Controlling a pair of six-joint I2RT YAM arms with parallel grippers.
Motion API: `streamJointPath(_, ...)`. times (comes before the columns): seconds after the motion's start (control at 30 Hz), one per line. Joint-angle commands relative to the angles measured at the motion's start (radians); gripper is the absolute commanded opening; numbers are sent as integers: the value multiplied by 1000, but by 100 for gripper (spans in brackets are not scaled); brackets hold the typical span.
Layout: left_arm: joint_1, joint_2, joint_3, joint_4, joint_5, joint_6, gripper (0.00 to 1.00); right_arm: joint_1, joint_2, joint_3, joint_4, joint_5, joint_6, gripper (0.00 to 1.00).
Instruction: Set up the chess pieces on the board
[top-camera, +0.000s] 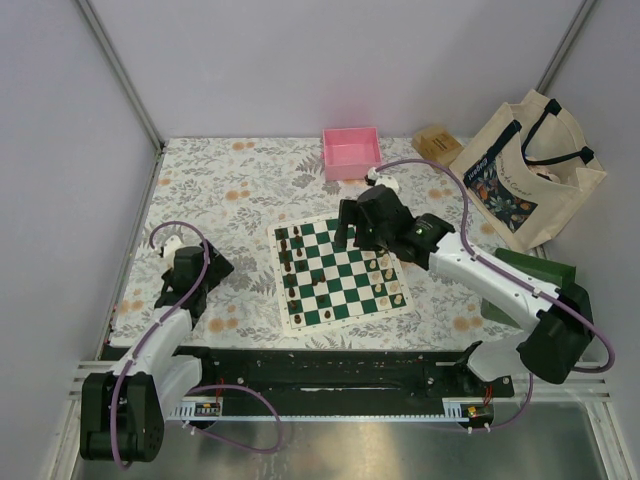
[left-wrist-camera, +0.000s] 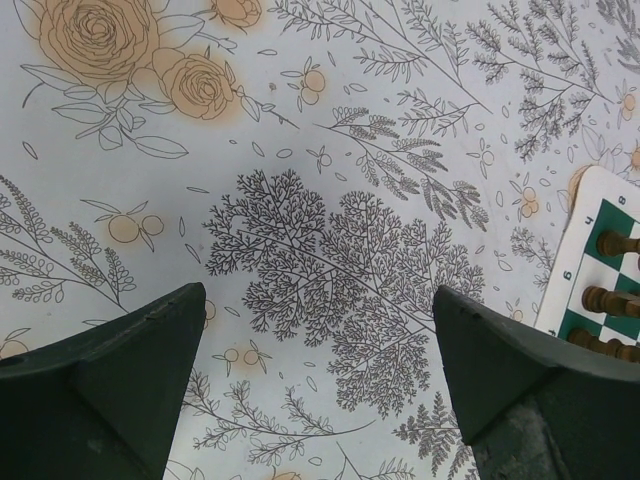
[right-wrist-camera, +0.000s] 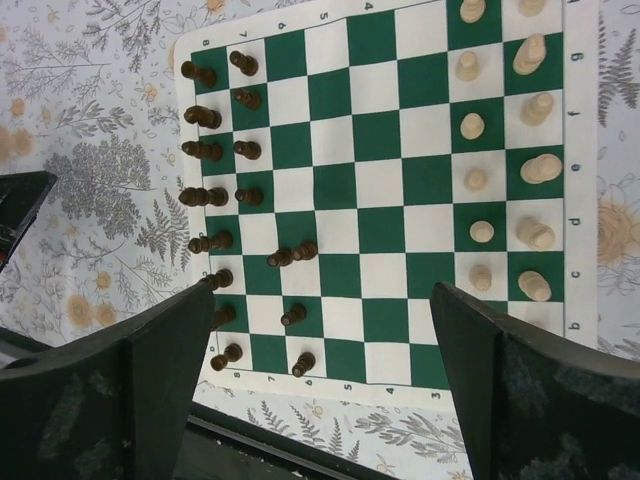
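Note:
The green-and-white board (top-camera: 345, 262) lies mid-table on the floral cloth. Dark chess pieces (top-camera: 290, 268) line its left side and cream chess pieces (top-camera: 390, 283) its right side. My right gripper (top-camera: 352, 228) hovers above the board's far part, open and holding nothing. In the right wrist view the board (right-wrist-camera: 380, 215) fills the frame below my open right gripper (right-wrist-camera: 320, 345). Dark pieces (right-wrist-camera: 205, 155) stand in two columns at left, two more (right-wrist-camera: 292, 254) sit touching on one square, and cream pieces (right-wrist-camera: 505, 180) stand at right. My left gripper (top-camera: 190, 278) (left-wrist-camera: 320, 345) hangs open over bare cloth, left of the board's corner (left-wrist-camera: 590, 255).
A pink tray (top-camera: 351, 152) sits at the back, with a small brown box (top-camera: 437, 145) and a tote bag (top-camera: 528, 170) at the back right. A green tray (top-camera: 540, 268) lies beneath the right arm. A black rail (top-camera: 330, 368) runs along the near edge.

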Motion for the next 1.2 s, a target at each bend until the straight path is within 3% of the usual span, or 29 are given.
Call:
streamJointPath(0.0, 0, -32, 14, 36, -8, 8, 99, -11, -53, -97, 181, -110, 18, 98)
streamJointPath(0.2, 0, -52, 6, 31, -11, 5, 99, -13, -57, -201, 279, -62, 43, 99)
streamJointPath(0.47, 0, -98, -15, 45, -5, 11, 99, -13, 82, -82, 171, -111, -15, 99)
streamJointPath(0.6, 0, -88, -10, 45, -4, 11, 99, -14, 151, -50, 114, -89, -3, 88)
streamJointPath(0.8, 0, -104, -18, 50, 1, 13, 99, -9, 259, -25, 103, -184, -47, 75)
streamJointPath(1.17, 0, -92, -17, 60, 19, 23, 99, 47, 400, 55, 101, -200, -56, 63)
